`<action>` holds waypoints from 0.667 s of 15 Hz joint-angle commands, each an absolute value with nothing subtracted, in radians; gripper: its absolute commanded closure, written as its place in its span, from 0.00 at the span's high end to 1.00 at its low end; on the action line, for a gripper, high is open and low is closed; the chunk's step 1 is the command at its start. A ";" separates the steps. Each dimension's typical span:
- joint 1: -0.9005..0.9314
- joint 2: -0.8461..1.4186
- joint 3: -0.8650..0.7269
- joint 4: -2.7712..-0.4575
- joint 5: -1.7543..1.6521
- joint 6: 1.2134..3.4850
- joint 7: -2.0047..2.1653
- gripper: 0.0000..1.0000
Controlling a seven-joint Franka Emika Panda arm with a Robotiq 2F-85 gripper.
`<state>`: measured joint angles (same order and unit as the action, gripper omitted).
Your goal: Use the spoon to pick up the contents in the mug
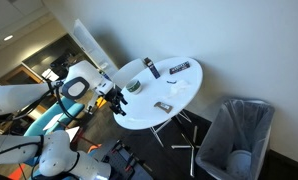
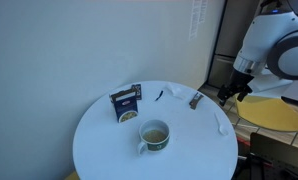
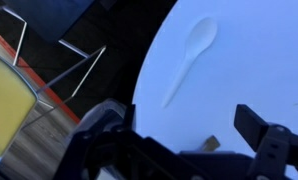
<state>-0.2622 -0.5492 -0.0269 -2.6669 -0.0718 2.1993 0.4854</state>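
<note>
The short grey-green mug (image 2: 154,135) stands on the round white table (image 2: 99,140), with pale contents inside. It also shows in an exterior view (image 1: 134,87). A white plastic spoon (image 3: 192,55) lies flat on the table near its edge in the wrist view. My gripper (image 3: 184,125) is open and empty. It hovers over the table's edge, a short way from the spoon and not touching it. In both exterior views the gripper (image 2: 229,95) (image 1: 117,100) is at the table's rim, apart from the mug.
A blue packet (image 2: 126,103), a small dark item (image 2: 159,96) and a brown piece (image 2: 194,99) lie on the table. The blue packet and a flat dark bar (image 1: 179,68) sit at the far side. A grey bin (image 1: 237,135) stands beside the table.
</note>
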 commanded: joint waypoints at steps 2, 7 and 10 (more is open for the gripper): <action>-0.316 -0.543 -0.028 -2.722 -0.069 2.239 0.543 1.00; -0.321 -0.540 -0.027 -2.731 -0.070 2.248 0.547 1.00; -0.310 -0.466 -0.096 -2.670 0.049 2.213 0.522 1.00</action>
